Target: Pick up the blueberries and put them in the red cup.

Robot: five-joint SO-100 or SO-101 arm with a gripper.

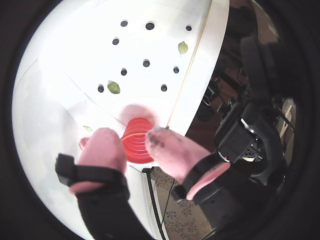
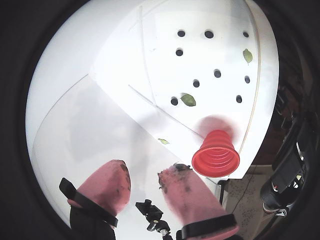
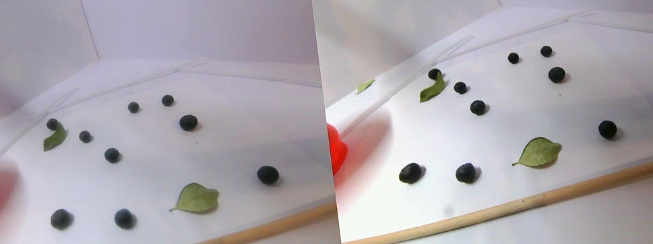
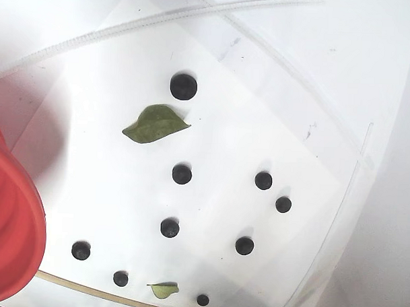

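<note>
Claw point(image 2: 145, 182) above the cup point(image 2: 216, 155), fingers apart, empty.
Berries point(image 4: 182, 173) lie scattered on the white sheet point(image 4: 219, 140) among leaves point(image 4: 154, 123).

In a wrist view my pink fingertips point(image 1: 102, 150) cover the near part of the red cup point(image 1: 136, 131), whose shadow is a blur. The fixed view's left edge cuts the cup off, and the stereo pair's right half shows only a sliver of it
</note>
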